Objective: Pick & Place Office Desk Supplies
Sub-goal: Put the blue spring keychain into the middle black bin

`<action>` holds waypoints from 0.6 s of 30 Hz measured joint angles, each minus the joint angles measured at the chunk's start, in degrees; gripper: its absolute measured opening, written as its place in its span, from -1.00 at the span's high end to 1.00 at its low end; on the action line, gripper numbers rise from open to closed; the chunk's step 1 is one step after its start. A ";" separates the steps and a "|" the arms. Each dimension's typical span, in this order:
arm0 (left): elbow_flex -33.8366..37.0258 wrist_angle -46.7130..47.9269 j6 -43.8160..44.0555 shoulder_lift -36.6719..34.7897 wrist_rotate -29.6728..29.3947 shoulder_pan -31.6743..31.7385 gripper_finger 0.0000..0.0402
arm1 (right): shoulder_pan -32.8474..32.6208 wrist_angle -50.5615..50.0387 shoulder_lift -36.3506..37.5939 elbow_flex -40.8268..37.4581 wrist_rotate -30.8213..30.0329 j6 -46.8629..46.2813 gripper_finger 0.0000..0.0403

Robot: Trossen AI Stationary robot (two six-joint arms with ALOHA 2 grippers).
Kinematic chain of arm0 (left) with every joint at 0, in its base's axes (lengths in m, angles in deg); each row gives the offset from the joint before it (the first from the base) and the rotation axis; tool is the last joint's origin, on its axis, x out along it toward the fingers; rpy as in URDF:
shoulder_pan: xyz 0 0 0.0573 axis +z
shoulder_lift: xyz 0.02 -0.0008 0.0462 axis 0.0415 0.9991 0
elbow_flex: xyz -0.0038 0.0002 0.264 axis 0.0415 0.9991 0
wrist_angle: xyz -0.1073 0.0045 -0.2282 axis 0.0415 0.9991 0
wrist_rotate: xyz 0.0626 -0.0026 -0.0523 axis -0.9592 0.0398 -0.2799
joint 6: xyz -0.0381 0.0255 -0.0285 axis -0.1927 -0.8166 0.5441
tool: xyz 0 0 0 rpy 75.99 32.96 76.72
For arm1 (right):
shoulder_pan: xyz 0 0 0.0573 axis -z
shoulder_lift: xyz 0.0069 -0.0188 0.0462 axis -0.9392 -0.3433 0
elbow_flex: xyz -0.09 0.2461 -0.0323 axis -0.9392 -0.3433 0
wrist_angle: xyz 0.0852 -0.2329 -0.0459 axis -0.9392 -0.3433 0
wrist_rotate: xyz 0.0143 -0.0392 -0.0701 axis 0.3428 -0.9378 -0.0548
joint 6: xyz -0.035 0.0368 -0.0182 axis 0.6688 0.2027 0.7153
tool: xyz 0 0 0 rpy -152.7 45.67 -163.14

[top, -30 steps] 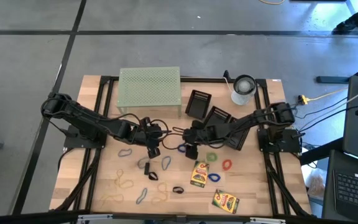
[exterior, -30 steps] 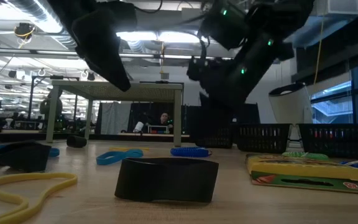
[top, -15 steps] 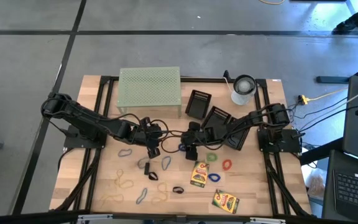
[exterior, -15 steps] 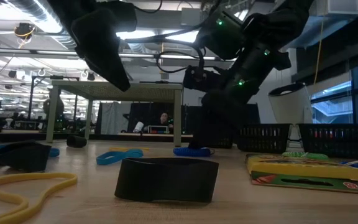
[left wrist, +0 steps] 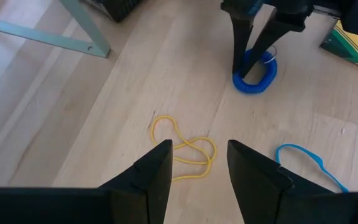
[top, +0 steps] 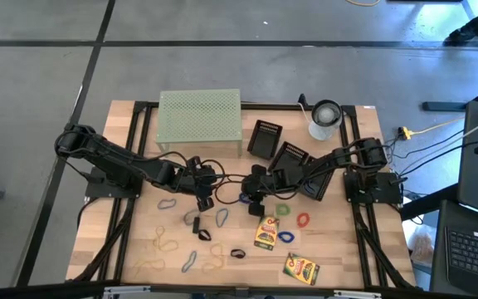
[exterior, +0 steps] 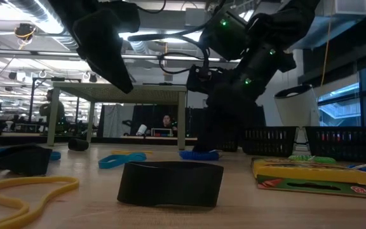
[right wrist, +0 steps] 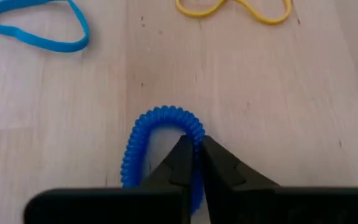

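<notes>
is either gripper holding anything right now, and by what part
The right gripper is shut on the blue coiled band, pinching one side of its loop on the table. The left gripper is open and holds nothing.

A pale wooden bench (top: pixel 139 241) on a black metal frame stands on a grey concrete floor (top: pixel 40 91) crossed by dark seams. Beyond the bench, strip ceiling lights (exterior: pixel 170 39) glow; right of it, tall windows (exterior: pixel 335 102) show daylight.
</notes>
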 joint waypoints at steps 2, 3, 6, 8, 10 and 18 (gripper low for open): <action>0.00 0.00 -0.03 0.00 0.01 0.00 0.27 | 0.00 -1.44 1.35 -0.24 0.00 -1.48 0.87; -0.01 0.00 -0.03 0.00 0.00 0.00 0.27 | 0.00 -2.99 2.37 -0.40 0.00 -1.76 0.84; 0.00 0.00 -0.02 0.00 0.00 0.00 0.27 | 0.02 -4.10 6.38 -0.47 -0.15 -1.86 0.84; -0.02 -0.02 0.02 0.00 0.00 0.00 0.27 | 0.02 -3.91 9.67 -0.26 -0.55 -1.86 0.88; -0.01 -0.03 0.02 0.00 -0.02 0.00 0.26 | -0.03 -4.45 12.73 -0.31 -1.63 -1.42 0.94; -0.02 -0.20 0.10 0.00 -0.13 0.00 0.26 | -2.23 -1.16 26.13 -0.27 -14.05 3.13 0.95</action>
